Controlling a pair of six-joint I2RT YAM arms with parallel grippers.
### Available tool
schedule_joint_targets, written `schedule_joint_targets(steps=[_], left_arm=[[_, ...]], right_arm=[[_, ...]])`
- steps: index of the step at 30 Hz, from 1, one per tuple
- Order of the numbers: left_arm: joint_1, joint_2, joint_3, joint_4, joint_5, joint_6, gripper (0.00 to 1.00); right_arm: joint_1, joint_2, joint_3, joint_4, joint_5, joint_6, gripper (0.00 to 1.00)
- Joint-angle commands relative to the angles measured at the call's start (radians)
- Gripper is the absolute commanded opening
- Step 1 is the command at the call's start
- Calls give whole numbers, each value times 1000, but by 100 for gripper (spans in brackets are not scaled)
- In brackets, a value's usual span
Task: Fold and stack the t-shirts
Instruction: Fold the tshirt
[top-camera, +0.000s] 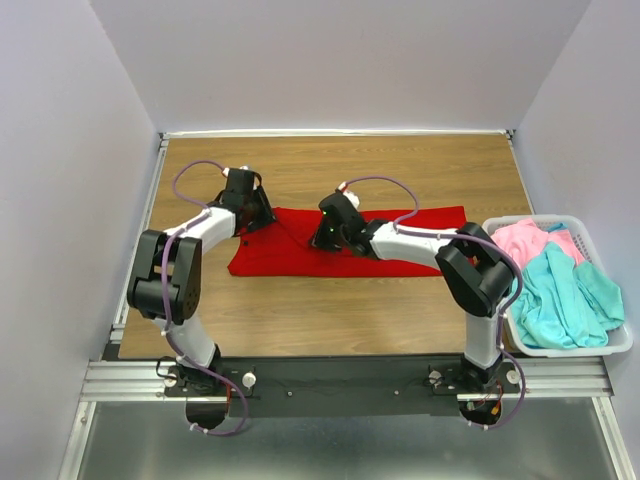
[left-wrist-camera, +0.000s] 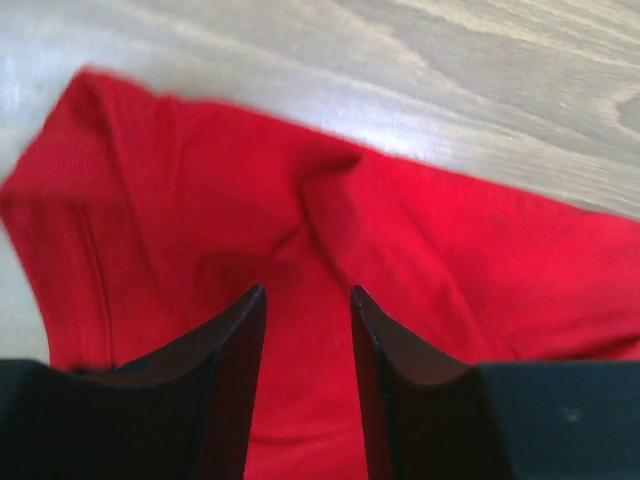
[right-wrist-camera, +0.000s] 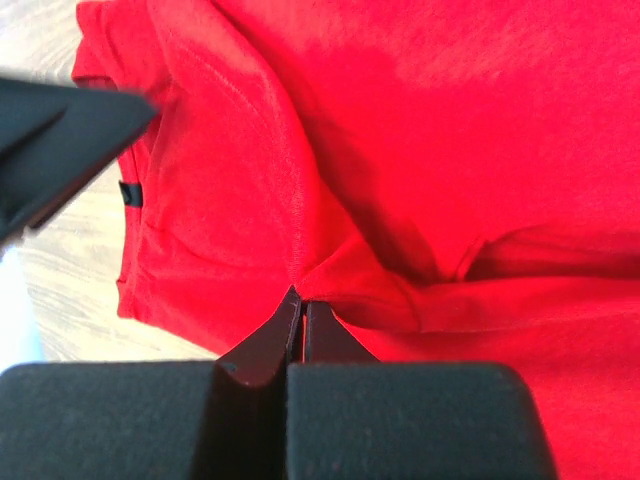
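The red t-shirt (top-camera: 280, 256) lies in a long strip across the middle of the wooden table (top-camera: 400, 170). My left gripper (top-camera: 248, 222) is at its far left end. In the left wrist view the gripper (left-wrist-camera: 308, 295) is open, its jaws apart just above a wrinkle of the red cloth (left-wrist-camera: 200, 200). My right gripper (top-camera: 322, 238) is over the shirt's middle. In the right wrist view it (right-wrist-camera: 302, 300) is shut on a pinched fold of the red cloth (right-wrist-camera: 450, 150). A pink shirt (top-camera: 525, 240) and a teal shirt (top-camera: 562, 300) lie in the basket.
A white plastic laundry basket (top-camera: 560, 350) stands at the table's right edge. Grey walls close in the left, back and right. A black part of the left gripper (right-wrist-camera: 60, 140) shows at the upper left of the right wrist view. Bare wood lies behind and in front of the shirt.
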Motion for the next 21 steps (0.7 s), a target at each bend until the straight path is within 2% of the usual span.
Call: schedule_joint_targets(steps=[1, 2, 11, 21], left_arm=[[-9, -95, -94, 125, 40, -111, 49], [-14, -99, -106, 157, 45, -119, 52], [-34, -29, -87, 193, 78, -135, 53], [-37, 28, -54, 204, 7, -188, 44]], right_arm=[[-14, 28, 9, -11, -19, 9, 1], [-17, 31, 9, -10, -24, 11, 1], [-43, 45, 16, -10, -47, 20, 1], [-51, 56, 15, -10, -70, 23, 1]])
